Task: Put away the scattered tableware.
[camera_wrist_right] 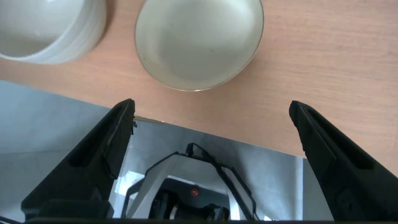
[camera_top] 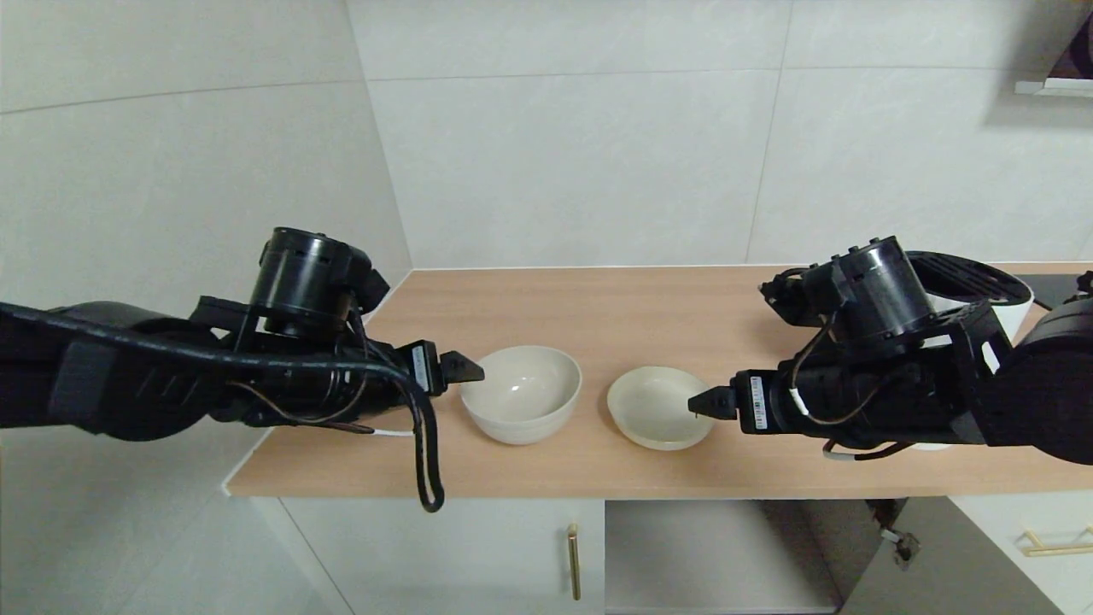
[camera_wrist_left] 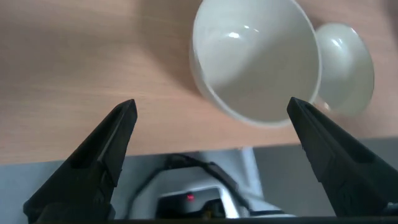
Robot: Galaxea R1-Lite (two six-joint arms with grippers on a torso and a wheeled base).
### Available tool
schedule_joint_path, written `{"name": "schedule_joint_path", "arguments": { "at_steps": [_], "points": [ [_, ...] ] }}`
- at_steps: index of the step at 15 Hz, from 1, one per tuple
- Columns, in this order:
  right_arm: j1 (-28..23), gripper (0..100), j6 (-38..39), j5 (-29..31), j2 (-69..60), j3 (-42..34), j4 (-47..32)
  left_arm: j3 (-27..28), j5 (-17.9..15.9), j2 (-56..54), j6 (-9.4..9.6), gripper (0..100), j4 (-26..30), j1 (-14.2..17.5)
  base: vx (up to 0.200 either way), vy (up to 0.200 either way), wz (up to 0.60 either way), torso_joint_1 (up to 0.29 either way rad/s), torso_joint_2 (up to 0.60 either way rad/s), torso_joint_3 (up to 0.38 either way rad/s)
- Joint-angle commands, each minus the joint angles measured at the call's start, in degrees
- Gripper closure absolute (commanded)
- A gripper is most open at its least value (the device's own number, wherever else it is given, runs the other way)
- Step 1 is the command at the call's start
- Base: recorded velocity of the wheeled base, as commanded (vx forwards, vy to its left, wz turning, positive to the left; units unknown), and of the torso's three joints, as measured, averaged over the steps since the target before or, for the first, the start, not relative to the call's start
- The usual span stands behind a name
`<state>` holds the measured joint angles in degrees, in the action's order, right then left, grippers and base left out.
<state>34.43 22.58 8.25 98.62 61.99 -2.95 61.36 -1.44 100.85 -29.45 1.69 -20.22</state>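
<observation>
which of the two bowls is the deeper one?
The left bowl, beside the left end effector. It has taller walls than the shallower right bowl.

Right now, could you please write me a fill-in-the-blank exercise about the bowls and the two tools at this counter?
1. The wooden counter bears ____ bowls.
2. The deeper bowl stands nearest the ____ tool, and the shallower bowl nearest the right tool.
3. The left tool and the right tool both have their jaws ____.
4. Nothing lies in either bowl: both are ____.

Missing words: two; left; open; empty.
</observation>
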Motion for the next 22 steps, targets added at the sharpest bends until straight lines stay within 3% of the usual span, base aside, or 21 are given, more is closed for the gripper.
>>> {"name": "schedule_joint_path", "arguments": {
  "at_steps": [1,4,11,12,22],
  "points": [
    [0.0,0,0.0,0.1,0.5,0.0,0.0,3.1,0.0,6.4,-4.65,0,0.0,-0.9,0.000,0.000,0.00,0.000,0.00,0.000],
    [-0.1,0,0.1,0.3,0.4,0.0,0.0,3.9,0.1,8.7,-5.88,0,0.0,-1.0,0.000,0.000,0.00,0.000,0.00,0.000],
    [0.0,0,0.2,0.3,0.4,-0.1,0.0,3.9,1.3,10.8,-5.97,0,-0.9,-1.1,0.000,0.000,0.00,0.000,0.00,0.000],
    [0.0,0,0.2,0.3,0.3,-0.1,0.0,3.9,2.2,11.3,-5.97,100,-1.0,-1.1,0.000,0.000,0.00,0.000,0.00,0.000],
    [0.0,0,0.3,0.3,0.3,0.5,-1.6,3.4,2.6,6.6,-5.97,100,-0.8,-1.0,0.000,0.000,0.00,0.000,0.00,0.000]
  ]
}}
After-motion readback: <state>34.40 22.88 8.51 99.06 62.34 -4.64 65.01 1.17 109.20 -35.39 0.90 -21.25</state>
